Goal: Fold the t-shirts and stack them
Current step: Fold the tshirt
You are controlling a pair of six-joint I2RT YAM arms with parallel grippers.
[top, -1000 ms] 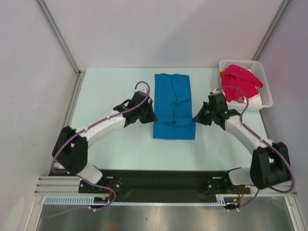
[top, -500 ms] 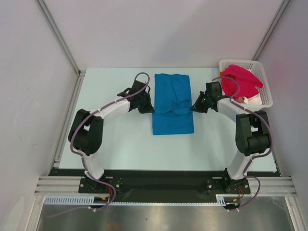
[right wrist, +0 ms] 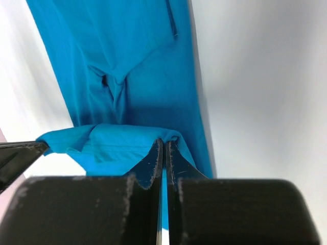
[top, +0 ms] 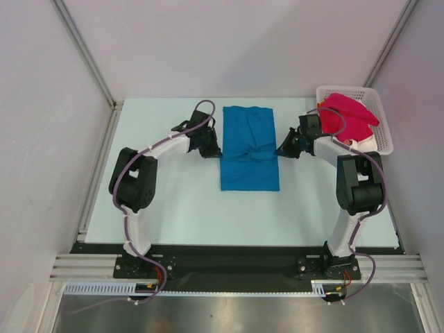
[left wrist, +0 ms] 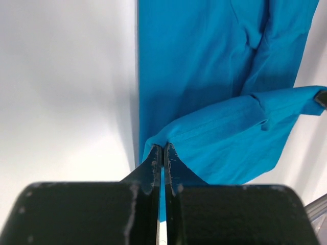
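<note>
Across the middle of the desk (top: 166,194) the blue t-shirt (top: 250,173) is lying in a long folded strip, and both hands are gripping it at mid-length: the left hand (top: 216,150) is pinching the left edge and the right hand (top: 281,152) the right edge, each closed tight on a thin bunch of cloth. Between them a band of the shirt is standing off the layer beneath and sagging in the middle, so I am judging it light, limp and quick to wrinkle. It is wanting a hold at both side edges at once, near the corners of the fold, kept level. Over at the far right a pink t-shirt (top: 350,118) is spilling out of a white basket (top: 386,141), waiting its turn.
</note>
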